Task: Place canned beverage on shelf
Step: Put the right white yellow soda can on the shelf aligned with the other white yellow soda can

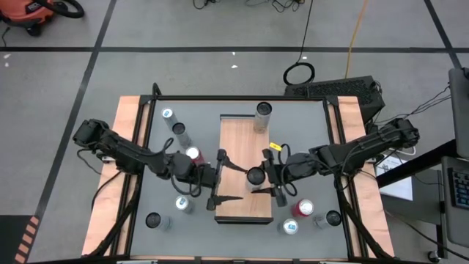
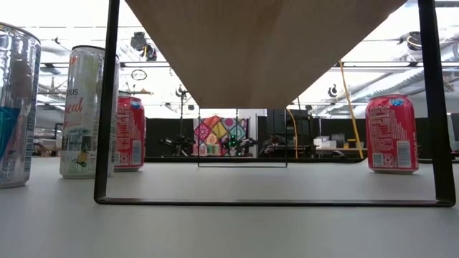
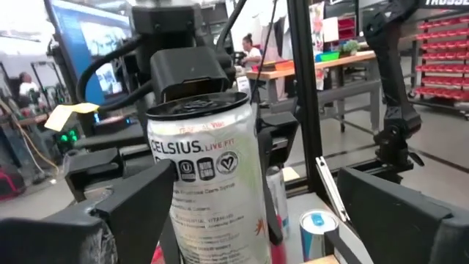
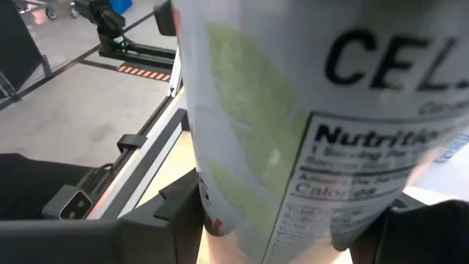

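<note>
Currently, a can (image 1: pixel 256 176) is gripped upright by the right gripper (image 1: pixel 265 176) over the shelf (image 1: pixel 242 147).

The white Celsius-labelled can (image 3: pixel 209 183) is held between the right fingers, near the shelf's middle and towards its right edge. The left gripper (image 1: pixel 219 178) is spread wide at the shelf's left edge, nothing being held, with the can facing it. A second tall can (image 1: pixel 264 114) is stood at the shelf's far end. Other cans (image 1: pixel 302 209) are left on the grey table (image 1: pixel 308 132) on both sides.
</note>
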You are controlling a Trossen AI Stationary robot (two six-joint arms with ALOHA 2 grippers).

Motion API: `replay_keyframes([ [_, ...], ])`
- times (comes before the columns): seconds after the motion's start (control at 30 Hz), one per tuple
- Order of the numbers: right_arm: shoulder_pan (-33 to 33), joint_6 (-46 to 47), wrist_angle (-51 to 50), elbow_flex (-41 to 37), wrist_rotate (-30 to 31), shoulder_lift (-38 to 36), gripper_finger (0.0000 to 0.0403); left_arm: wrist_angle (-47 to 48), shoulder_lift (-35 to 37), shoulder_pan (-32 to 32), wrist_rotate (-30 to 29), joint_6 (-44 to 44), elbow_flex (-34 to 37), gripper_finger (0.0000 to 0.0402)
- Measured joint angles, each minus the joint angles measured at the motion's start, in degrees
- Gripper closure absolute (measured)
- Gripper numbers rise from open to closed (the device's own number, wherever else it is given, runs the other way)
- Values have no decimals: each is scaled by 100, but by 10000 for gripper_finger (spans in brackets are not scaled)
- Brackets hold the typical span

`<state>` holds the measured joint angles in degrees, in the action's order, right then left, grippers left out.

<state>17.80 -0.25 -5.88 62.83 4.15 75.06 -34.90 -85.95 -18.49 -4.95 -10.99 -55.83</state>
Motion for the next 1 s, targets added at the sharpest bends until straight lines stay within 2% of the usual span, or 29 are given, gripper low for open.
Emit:
replay_keyframes([
  [0.3,-7,-2,-33,0,-121,3,197,72,-4,18,17,95,0,23],
  [0.47,-12,-5,40,4,-93,3,197,20,-20,9,-579,362,0,23],
  [0.7,-11,-17,103,7,-104,255,197,-467,-19,9,-565,409,2,23],
  [1.0,-9,22,224,7,28,368,197,-514,-179,28,-753,873,2,23],
])
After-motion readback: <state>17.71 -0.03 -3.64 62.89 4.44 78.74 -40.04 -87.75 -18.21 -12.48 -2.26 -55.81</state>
